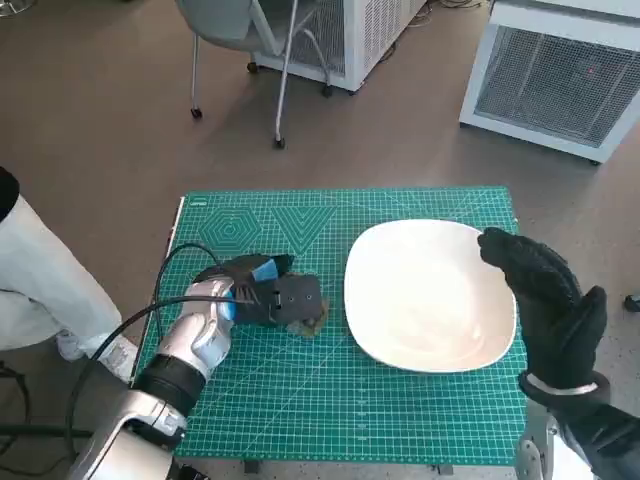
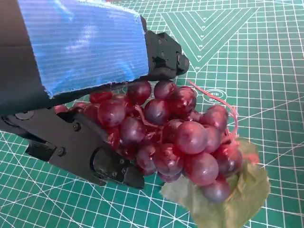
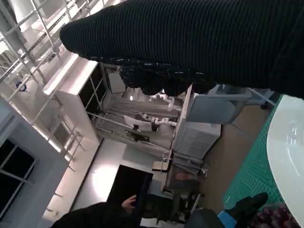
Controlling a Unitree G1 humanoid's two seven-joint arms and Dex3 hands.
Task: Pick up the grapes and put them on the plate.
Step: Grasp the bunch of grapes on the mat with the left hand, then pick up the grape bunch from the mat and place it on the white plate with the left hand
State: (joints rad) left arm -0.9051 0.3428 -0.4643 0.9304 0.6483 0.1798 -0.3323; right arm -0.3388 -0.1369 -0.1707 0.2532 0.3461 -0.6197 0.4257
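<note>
A bunch of dark red grapes [image 2: 175,137] with a green leaf [image 2: 232,199] lies on the green cutting mat [image 1: 300,390], just left of the white plate [image 1: 430,295]. My left hand [image 1: 265,290] is down over the bunch, its black fingers [image 2: 85,152] open around the grapes on both sides. In the head view the hand hides most of the grapes [image 1: 312,320]. My right hand [image 1: 550,305] in the black glove hovers over the plate's right rim, fingers spread, holding nothing. The right wrist view shows the plate's edge [image 3: 285,147] and a bit of the grapes [image 3: 273,218].
The mat covers the small table. A chair [image 1: 250,40] and white cabinets [image 1: 560,70] stand on the floor beyond the table. A person in white [image 1: 40,280] is at the left edge. A black cable [image 1: 150,310] loops by my left forearm.
</note>
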